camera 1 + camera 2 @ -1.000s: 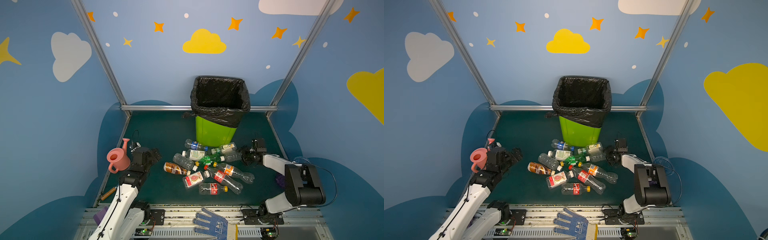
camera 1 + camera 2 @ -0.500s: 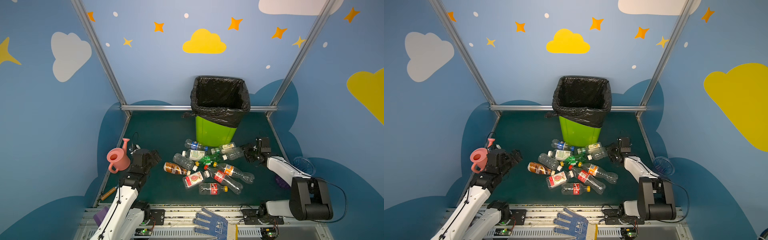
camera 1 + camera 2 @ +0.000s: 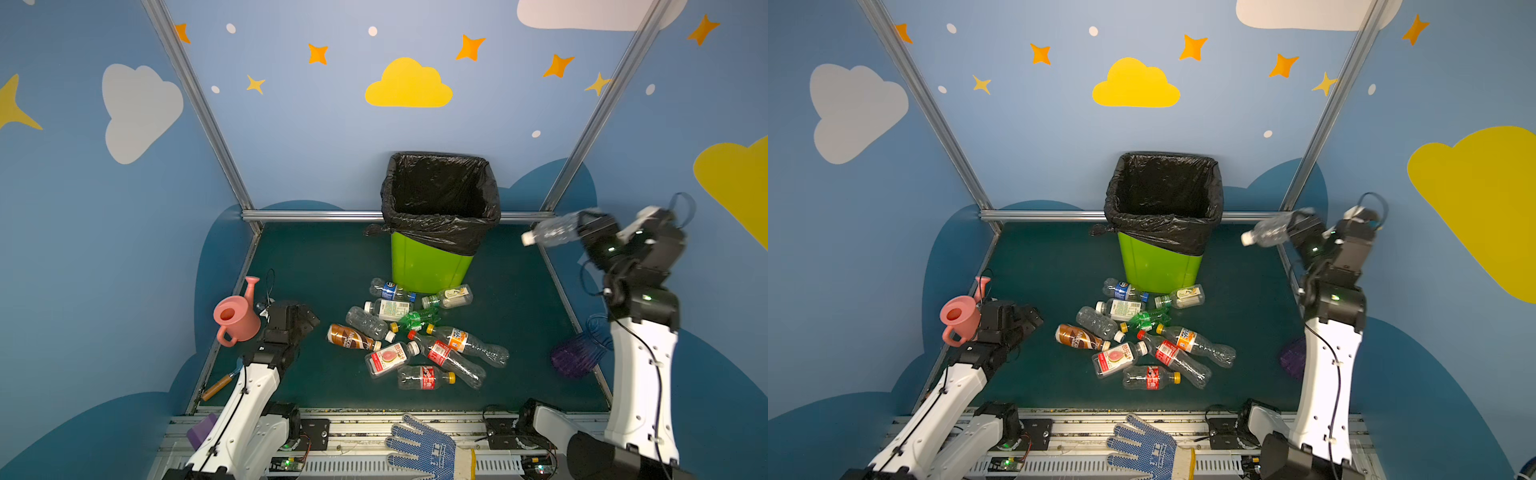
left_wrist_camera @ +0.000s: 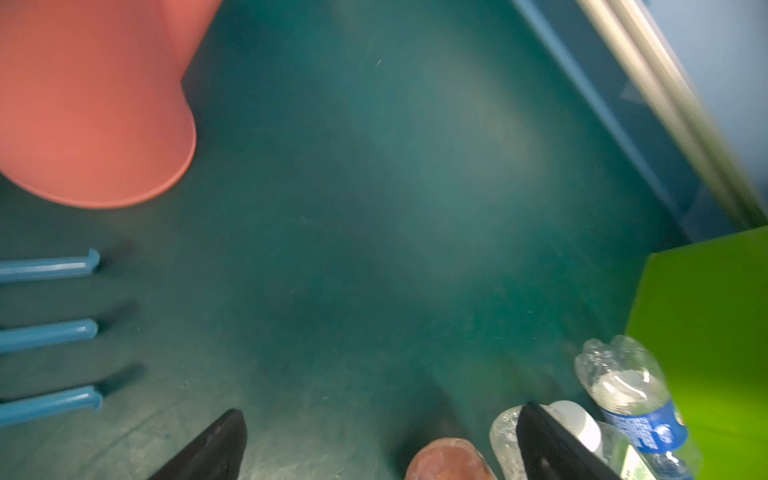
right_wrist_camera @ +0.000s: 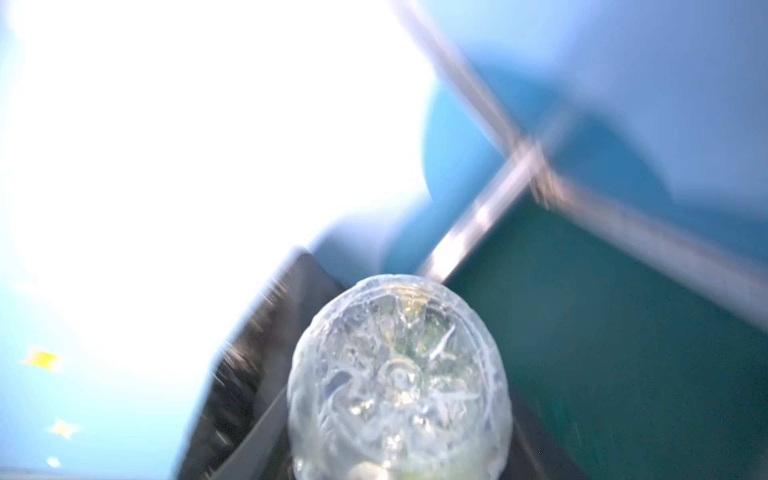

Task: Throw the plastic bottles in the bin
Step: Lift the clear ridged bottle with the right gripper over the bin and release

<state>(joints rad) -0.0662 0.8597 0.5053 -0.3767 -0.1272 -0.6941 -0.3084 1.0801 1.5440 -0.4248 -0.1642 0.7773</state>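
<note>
A heap of plastic bottles point(image 3: 415, 336) point(image 3: 1142, 336) lies on the green mat in front of the bin point(image 3: 428, 266) point(image 3: 1154, 266), which is lime green with a black bag over its rim. My right gripper point(image 3: 590, 226) point(image 3: 1300, 226) is raised to rim height, to the right of the bin. It is shut on a clear bottle point(image 3: 552, 230) point(image 3: 1268, 232) whose white cap points toward the bin. The right wrist view shows that bottle's base point(image 5: 399, 382) between the jaws. My left gripper point(image 3: 305, 318) point(image 4: 382, 413) stands open and empty, low over the mat left of the heap.
A pink watering can point(image 3: 235, 318) point(image 4: 91, 104) stands close beside my left gripper. A purple ribbed vase point(image 3: 575, 353) lies by the right arm. A blue glove point(image 3: 424, 449) and a wooden-handled tool point(image 3: 218, 384) sit near the front edge. Metal frame rails border the mat.
My right gripper closed on the clear bottle at the heap's right edge and lifted it up and to the right, to bin-rim height. The left arm barely moved.
</note>
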